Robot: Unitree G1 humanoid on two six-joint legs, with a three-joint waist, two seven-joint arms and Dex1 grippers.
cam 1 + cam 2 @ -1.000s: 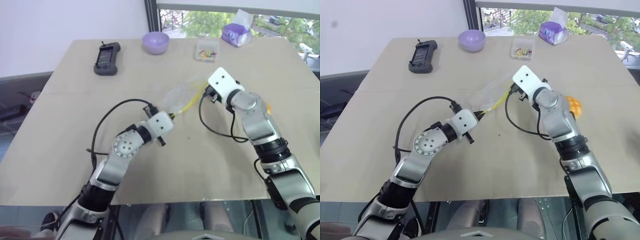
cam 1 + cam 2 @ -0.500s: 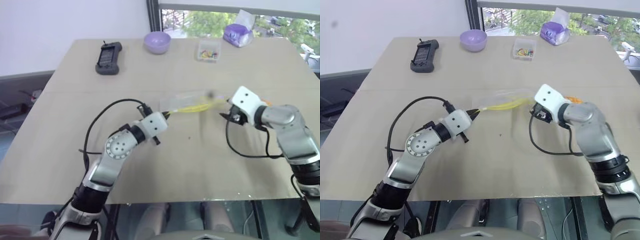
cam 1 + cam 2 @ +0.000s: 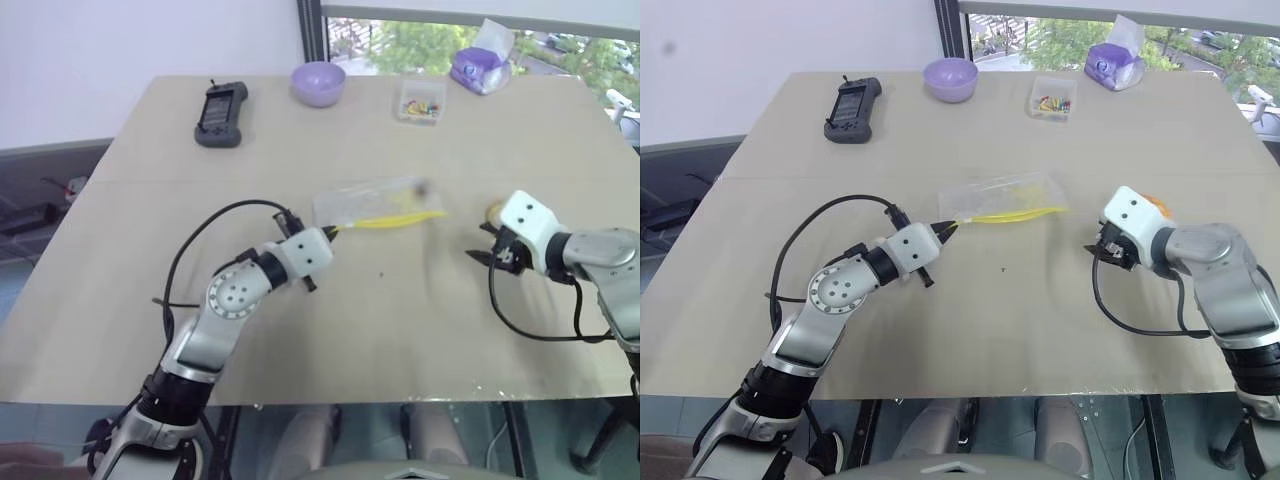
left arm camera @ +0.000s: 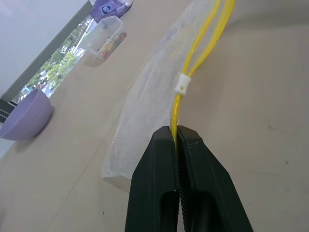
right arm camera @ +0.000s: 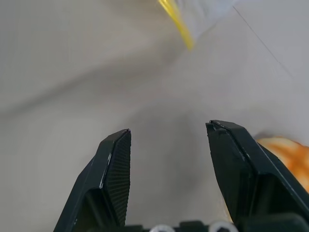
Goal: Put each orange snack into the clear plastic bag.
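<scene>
The clear plastic bag (image 3: 372, 203) lies flat on the table's middle, its yellow seal strip (image 4: 179, 108) running along the near edge. My left gripper (image 3: 330, 232) is shut on the left end of that strip, just short of the white slider (image 4: 182, 83). My right gripper (image 3: 1102, 250) hovers low over the table to the right of the bag, open, with nothing between its fingers (image 5: 118, 166). One orange snack (image 3: 1155, 205) sits just behind the right wrist, partly hidden by it; its edge also peeks out as the orange snack (image 5: 289, 154) beside the right finger.
Along the far side stand a black handheld device (image 3: 218, 102), a purple bowl (image 3: 318, 83), a small clear box (image 3: 420, 100) of colourful bits and a purple tissue pack (image 3: 480, 70). The table's right edge (image 3: 625, 150) is close to the right arm.
My right gripper has drawn away from the bag, back toward me and to the right, and sunk lower. The bag's right end now lies flat. The left gripper keeps its hold.
</scene>
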